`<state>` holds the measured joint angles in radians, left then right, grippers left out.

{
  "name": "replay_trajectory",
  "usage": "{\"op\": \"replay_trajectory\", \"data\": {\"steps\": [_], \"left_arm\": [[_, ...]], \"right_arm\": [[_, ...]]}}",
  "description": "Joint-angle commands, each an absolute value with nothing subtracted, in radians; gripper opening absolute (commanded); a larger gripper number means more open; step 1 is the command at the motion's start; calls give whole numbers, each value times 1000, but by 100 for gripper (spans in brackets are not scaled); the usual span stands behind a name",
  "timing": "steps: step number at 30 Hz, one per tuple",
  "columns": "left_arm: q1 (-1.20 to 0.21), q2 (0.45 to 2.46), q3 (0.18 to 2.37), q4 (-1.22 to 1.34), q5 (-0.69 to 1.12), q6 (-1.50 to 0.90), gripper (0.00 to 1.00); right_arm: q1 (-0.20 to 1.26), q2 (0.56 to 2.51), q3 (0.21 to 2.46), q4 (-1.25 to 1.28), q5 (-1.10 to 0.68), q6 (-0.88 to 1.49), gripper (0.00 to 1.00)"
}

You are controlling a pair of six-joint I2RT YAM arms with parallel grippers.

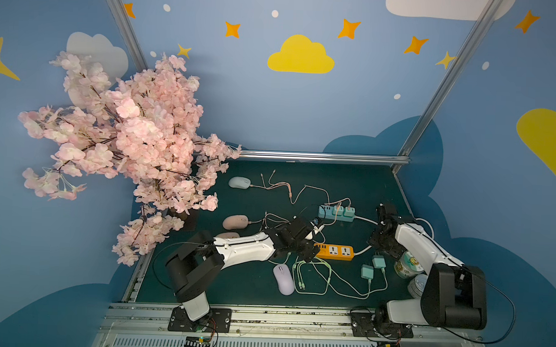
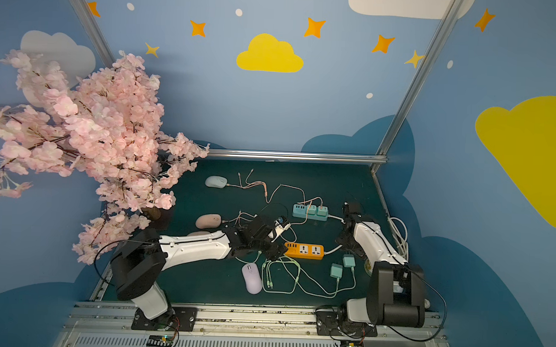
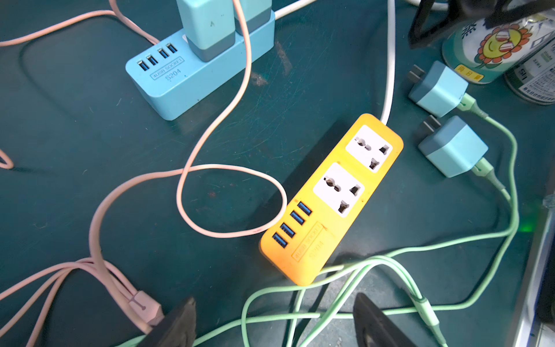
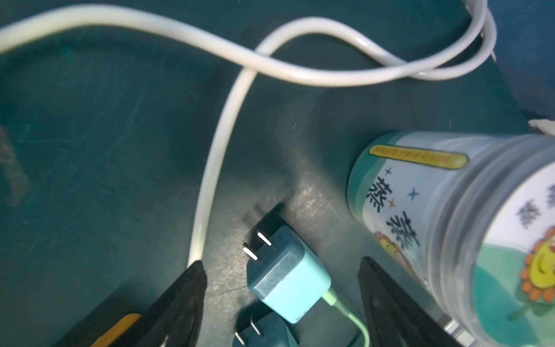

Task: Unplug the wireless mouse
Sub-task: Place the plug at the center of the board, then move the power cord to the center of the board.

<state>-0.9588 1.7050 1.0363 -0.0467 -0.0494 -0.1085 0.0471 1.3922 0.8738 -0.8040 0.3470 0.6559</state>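
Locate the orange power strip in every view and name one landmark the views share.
Top view: orange power strip lies just right of centre, in the lower half.
Top view: nearly the same spot.
Left wrist: fills the middle, lying diagonally, sockets up.
Right wrist: only an orange sliver at the frame edge, likely its end.
Shared landmark: the unplugged teal charger nearest the can.
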Motion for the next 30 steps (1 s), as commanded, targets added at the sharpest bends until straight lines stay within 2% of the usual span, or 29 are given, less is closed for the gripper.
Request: {"op": "replay_trajectory", "data": {"steps": [1, 9, 26, 30], "left_arm": [[-962, 1683, 1073, -57, -42, -110, 83], [-968, 1672, 1089, -71, -35, -127, 82], [-965, 1629, 1044, 19, 40, -195, 83], [-936, 1564, 978, 73, 39, -224, 84]], "right_arm": [[53, 1321, 904, -840, 354, 635, 84], [97, 1121, 895, -784, 428, 511, 82], [120, 910, 819, -746, 369, 404, 74], [155, 900, 793, -683, 269, 348, 71]]}}
